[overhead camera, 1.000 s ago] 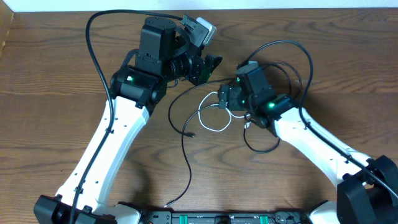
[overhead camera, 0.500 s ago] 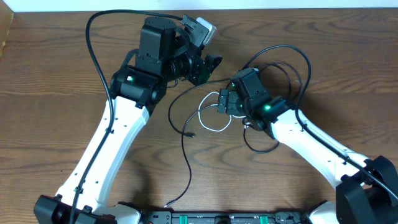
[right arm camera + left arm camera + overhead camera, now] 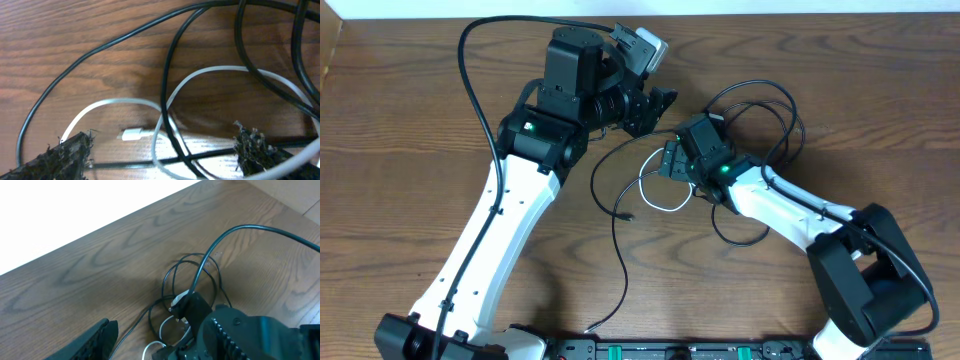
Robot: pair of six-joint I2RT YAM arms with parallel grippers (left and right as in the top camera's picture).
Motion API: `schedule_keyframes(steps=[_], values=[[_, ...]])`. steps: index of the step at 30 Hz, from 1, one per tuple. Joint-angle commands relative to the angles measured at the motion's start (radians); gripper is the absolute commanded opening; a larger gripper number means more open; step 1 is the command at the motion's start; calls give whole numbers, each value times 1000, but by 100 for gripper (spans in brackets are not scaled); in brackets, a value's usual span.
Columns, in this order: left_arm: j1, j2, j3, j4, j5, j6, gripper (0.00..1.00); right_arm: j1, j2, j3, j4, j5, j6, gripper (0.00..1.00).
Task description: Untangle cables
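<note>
Care is needed at the closing. The right gripper [image 3: 160,156] hangs spread wide over the tangle on the table [image 3: 410,130]. The white cable [image 3: 220,67] and the black cable [image 3: 100,47] both cross between its fingers, so I think it should pinch the white loop only, away from the crossing. The left gripper [image 3: 655,108] is released and empty. Since a second ago, the right arm has come down toward the loops, and the left has not moved.

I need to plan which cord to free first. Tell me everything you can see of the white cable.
The white cable is a thin, smooth, plastic-looking cord lying slack on the wooden table in loose overlapping loops. One small white plug rests flat on the wood. The black cable crosses it at several spots. It lies between the right gripper's spread fingers, not gripped.
</note>
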Motion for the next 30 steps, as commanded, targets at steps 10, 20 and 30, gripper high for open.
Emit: schedule_keyframes(steps=[10,20,30], values=[[3,-11,5,0,-2,8,60,3,21,13,15,88,29,47],[3,-29,5,0,-2,8,60,3,21,13,81,75,-24,1],[3,-70,5,-3,-159,7,60,-37,-59,18,231,53,-55,1]])
